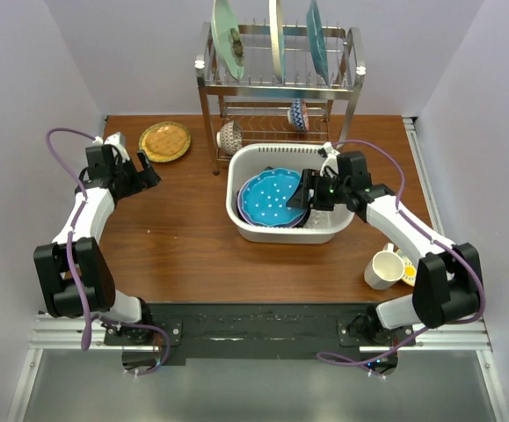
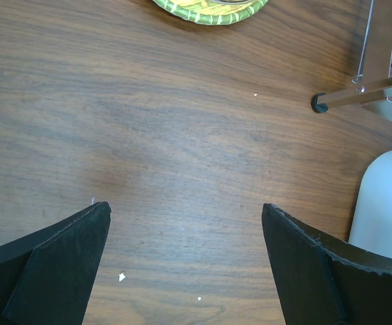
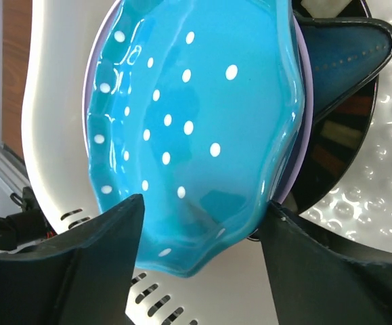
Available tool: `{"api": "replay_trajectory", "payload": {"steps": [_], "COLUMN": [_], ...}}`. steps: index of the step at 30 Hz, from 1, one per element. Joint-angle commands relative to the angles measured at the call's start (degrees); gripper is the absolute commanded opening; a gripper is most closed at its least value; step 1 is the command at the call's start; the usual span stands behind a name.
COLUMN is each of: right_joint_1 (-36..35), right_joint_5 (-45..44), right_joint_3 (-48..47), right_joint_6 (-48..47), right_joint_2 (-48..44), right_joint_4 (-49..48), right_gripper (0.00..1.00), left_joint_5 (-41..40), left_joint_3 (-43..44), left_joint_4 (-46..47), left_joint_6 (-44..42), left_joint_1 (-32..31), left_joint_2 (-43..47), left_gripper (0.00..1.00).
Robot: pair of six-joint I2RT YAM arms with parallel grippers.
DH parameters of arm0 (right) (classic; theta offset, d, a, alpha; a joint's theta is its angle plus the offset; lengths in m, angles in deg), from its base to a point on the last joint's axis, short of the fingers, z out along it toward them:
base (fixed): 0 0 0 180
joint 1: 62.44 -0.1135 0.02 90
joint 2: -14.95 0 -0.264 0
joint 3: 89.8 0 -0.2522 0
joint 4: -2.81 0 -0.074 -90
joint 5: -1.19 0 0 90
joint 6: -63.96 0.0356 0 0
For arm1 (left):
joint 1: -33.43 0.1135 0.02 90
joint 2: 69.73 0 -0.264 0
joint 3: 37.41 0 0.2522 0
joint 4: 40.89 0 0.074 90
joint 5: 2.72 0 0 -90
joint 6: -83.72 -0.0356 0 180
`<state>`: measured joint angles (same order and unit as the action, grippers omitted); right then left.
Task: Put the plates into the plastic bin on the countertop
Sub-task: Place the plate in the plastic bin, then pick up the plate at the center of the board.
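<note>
White walls close in a reddish-brown wood-grain countertop; a steel wire rack stands at its far edge with three big plates upright in it.

The left arm is folded at the elbow and reaches up the left side; the left gripper hangs low over bare wood, jaws spread wide with nothing between them; a plate with a golden pie on it lies flat on the wood just beyond it, apart from it; the left wrist view cuts that plate down to a sliver of green-striped rim at its top edge.

The right arm bends in from the right, over the rim of the plastic bin; the right gripper points down into the bin, its fingers parted, the near edge of the blue dotted plate showing between them; whether either pad touches that edge cannot be told.

That plate lies on top of a stack inside the bin; a lavender plate shows only as a thin edge beneath it; a blue star-shaped plate shows one point; something dark and glossy under it is too covered to name; in the top view the gripper hides the stack's right side.

A cream mug sits on the wood by the right arm; a small saucer is mostly hidden behind it.
</note>
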<state>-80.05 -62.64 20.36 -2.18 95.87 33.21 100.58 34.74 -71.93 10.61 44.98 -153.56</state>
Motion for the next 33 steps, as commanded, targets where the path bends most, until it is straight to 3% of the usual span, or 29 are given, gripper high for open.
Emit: {"api": "replay_trajectory", "payload": {"steps": [1,9,17,23,33], "right_joint_1": [0.0,0.0,0.0,-0.1,-0.1], "right_joint_5": [-3.6,-11.0,-8.9,-12.9,-6.6], "right_joint_3": [-3.6,-8.3,-7.8,-9.5,-8.7], "right_joint_6": [-3.8,-7.9,-6.9,-7.4,-2.7], "right_joint_2": [-2.0,0.5,1.6,-3.0,-6.1], "right_joint_4": [4.0,11.7,9.5,9.7,3.7], "right_gripper": [0.76,0.83,0.83,0.85,0.87], "left_joint_5": [1.0,1.9,1.4,0.8,3.9], "left_joint_3": [2.3,2.5,2.2,2.9,10.6], "left_joint_4": [1.4,1.0,1.3,1.5,1.8], "left_joint_6": [-1.2,-1.3,-1.4,-1.1,6.4], "left_joint_1": [0.1,0.1,0.0,0.0,0.1], "left_joint_2": [-0.5,-0.6,-0.7,-2.4,-11.4], "left_gripper": [0.98,0.98,0.98,0.98,0.98]}}
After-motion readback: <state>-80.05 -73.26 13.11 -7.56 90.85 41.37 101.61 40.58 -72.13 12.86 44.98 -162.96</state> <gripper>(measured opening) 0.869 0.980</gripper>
